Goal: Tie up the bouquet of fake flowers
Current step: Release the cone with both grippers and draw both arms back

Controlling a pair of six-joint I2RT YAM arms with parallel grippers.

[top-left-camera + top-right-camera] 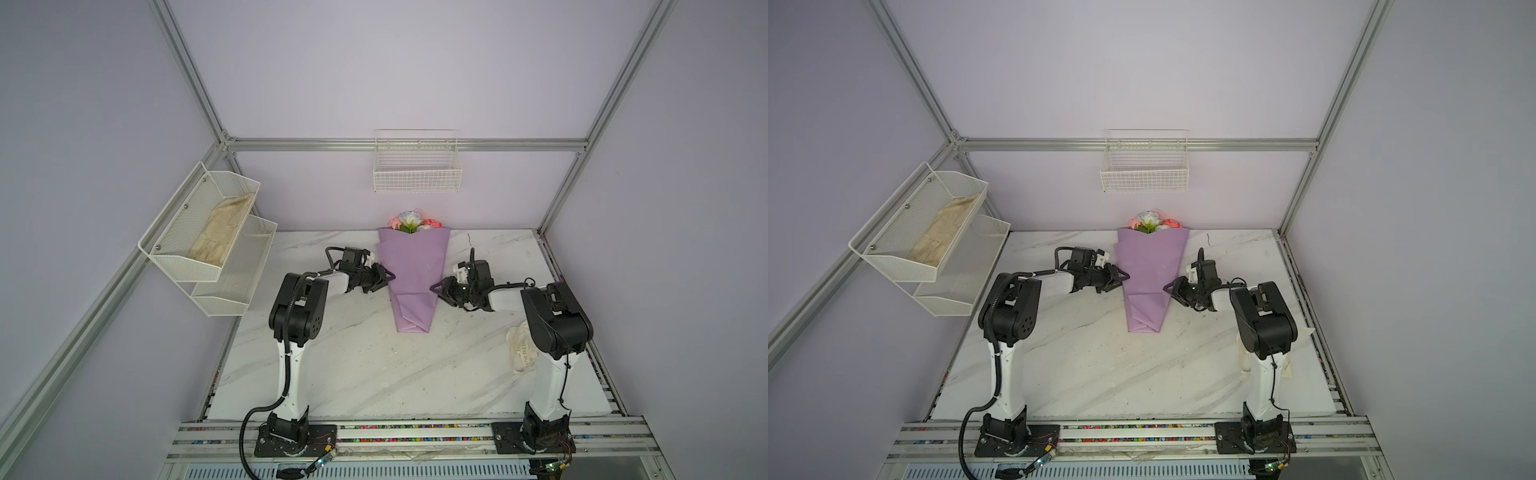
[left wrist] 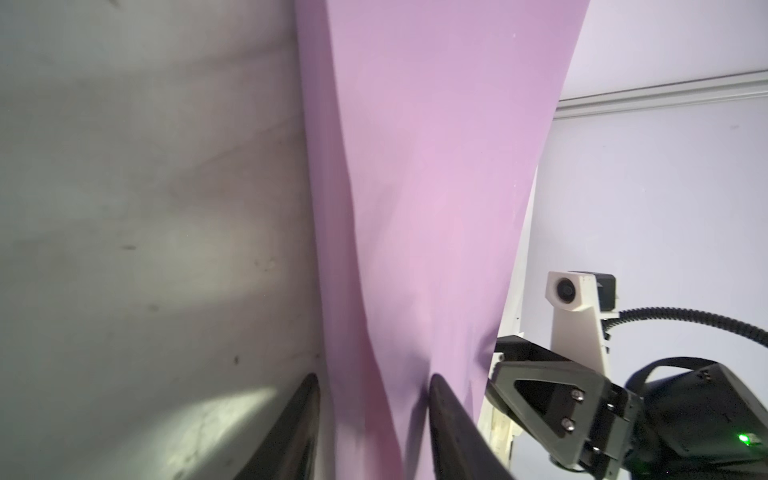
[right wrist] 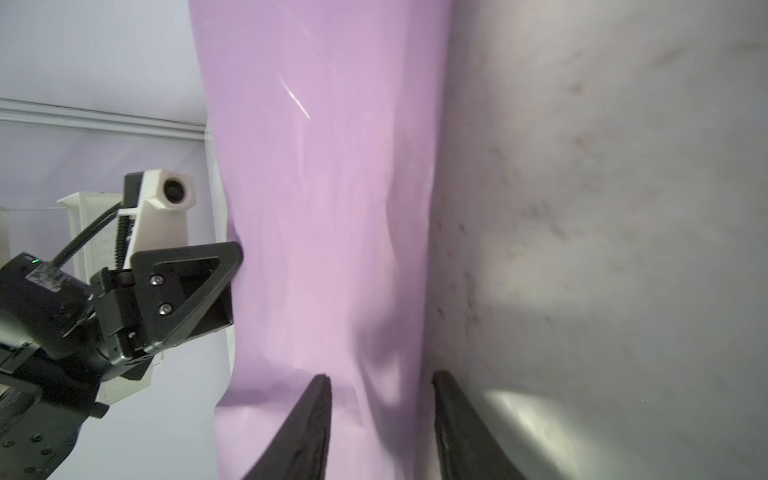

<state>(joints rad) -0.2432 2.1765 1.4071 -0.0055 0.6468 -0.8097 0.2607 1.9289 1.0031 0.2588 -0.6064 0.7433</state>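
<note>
The bouquet of fake flowers [image 1: 413,274] [image 1: 1150,270] lies on the marble table [image 1: 353,365], rolled in lilac wrap paper. Its roses [image 1: 413,222] poke out at the far end. My left gripper [image 1: 390,276] [image 1: 1125,276] stands at the wrap's left edge. My right gripper [image 1: 433,287] [image 1: 1167,286] stands at the right edge, a little nearer the folded tip. In the left wrist view the left gripper [image 2: 374,380] is open, with the wrap's edge [image 2: 415,166] between the jaws. The right gripper [image 3: 380,376] is likewise open astride the wrap [image 3: 324,166].
A cream ribbon [image 1: 521,349] with printed letters lies bunched beside the right arm's base. A white wire basket [image 1: 417,174] hangs on the back wall. A two-tier mesh shelf [image 1: 232,286] on the left wall holds a cream cloth [image 1: 224,232].
</note>
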